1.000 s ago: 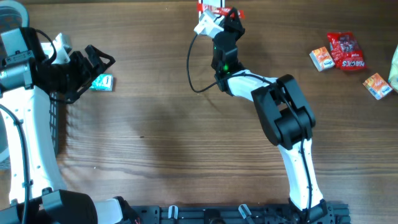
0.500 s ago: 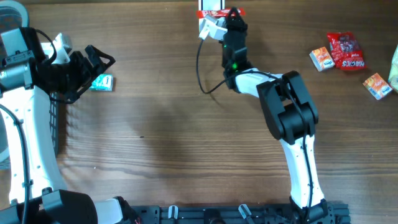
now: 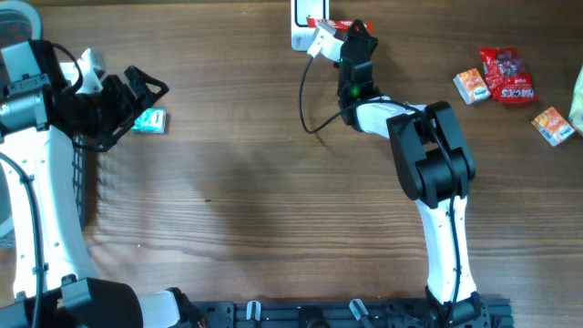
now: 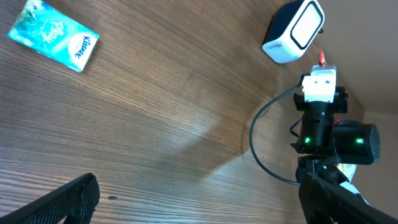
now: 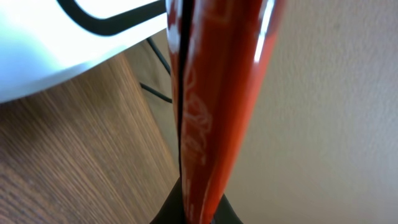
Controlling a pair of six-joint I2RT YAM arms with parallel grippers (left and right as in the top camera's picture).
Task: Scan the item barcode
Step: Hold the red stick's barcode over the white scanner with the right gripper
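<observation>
Glossy red packet (image 5: 214,112), smooth white plastic scanner (image 5: 43,53), matt wood-grain table (image 5: 68,168)

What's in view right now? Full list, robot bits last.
scanner: 1, white, far edge of the table, centre
red packet: 1, red, held in the right claw, right beside the scanner
tissue pack: 1, teal, left side of the table
snack bag: 1, red, right side of the table
small snack boxes: 2, orange, one beside the snack bag, the other nearer the right edge
table: 1, brown wood
cable: 1, black, loops off the right wrist
left claw: 1, black, open, by the tissue pack
right claw: 1, black, shut on the red packet, at the scanner
</observation>
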